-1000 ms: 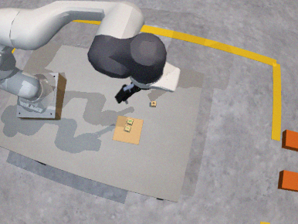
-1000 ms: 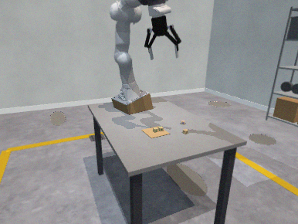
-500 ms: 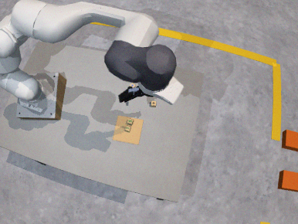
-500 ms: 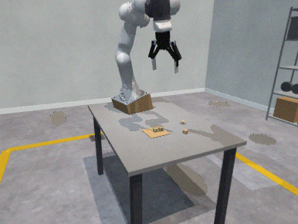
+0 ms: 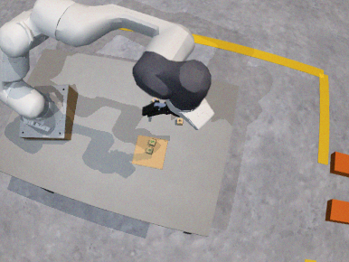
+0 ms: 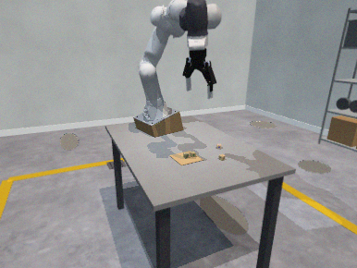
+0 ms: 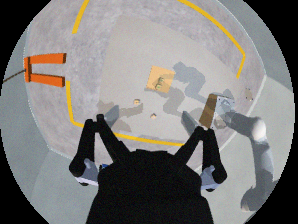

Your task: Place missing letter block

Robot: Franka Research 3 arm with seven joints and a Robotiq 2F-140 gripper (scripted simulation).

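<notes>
"Exterior cam: gripper [image 5: 155,109] [image 6: 199,91] [image 7: 150,113] hovering wide, gripping nada. Blocks?"

"Two sitting on mat [image 5: 155,160] [image 6: 187,162] [image 7: 169,74]; near block [image 6: 222,157] [image 5: 180,121] [image 7: 136,101], far block [image 6: 219,146] [image 7: 153,116] lying off. Pick phase pending, prob. needing letter ID, then descent ASAP."

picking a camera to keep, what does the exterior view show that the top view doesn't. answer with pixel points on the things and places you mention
Only exterior: the grey shelf rack [image 6: 326,112], the table's dark legs [image 6: 163,237].
Only top: the orange objects [image 5: 340,164] at the right edge.
Both: the arm [image 5: 74,23] [image 6: 154,48], the claw [image 5: 159,113] [image 6: 199,95], the mat [image 5: 155,161] [image 6: 183,162] bearing two blocks [image 5: 151,146] [image 6: 190,154].
</notes>
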